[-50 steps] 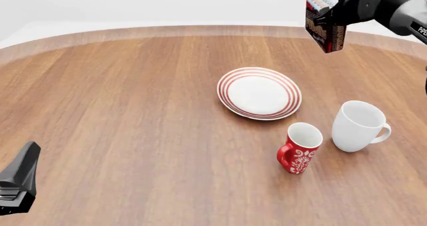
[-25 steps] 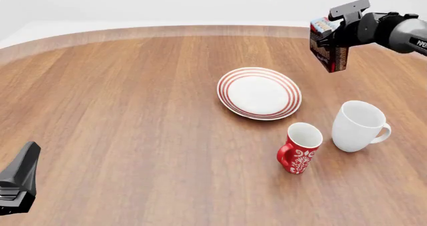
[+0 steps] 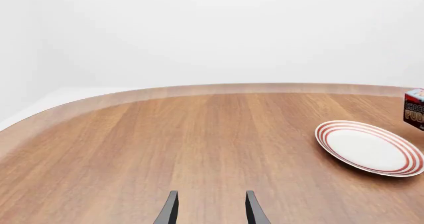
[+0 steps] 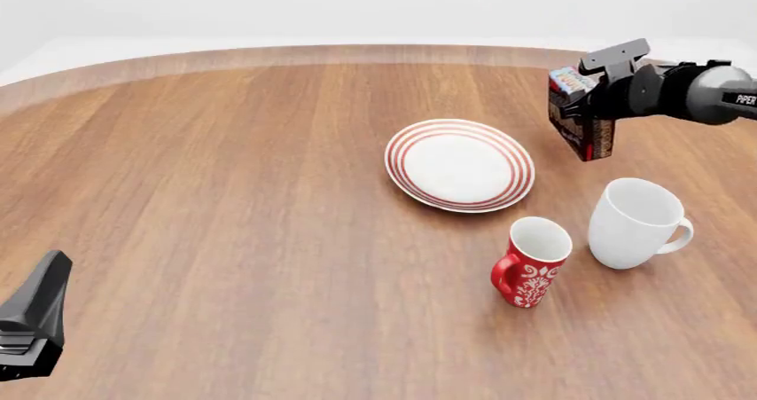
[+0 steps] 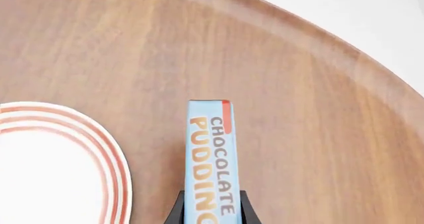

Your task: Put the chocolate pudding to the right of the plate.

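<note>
Spanning everything, the brown wooden worktop [image 4: 237, 196] carries the round white plate with red rings [image 4: 459, 164]; your right gripper [image 4: 588, 107] has its jaws clamped on the small blue-topped chocolate pudding carton [image 4: 579, 116], hanging just right of the plate, probably for setting down. Your left gripper [image 3: 210, 210] idles, jaws apart, near you.

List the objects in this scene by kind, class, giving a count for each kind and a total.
Mugs: 2, the red patterned mug and the white mug
Plates: 1, the plate
Cartons: 1, the chocolate pudding, held by the right gripper
Total: 4
</note>
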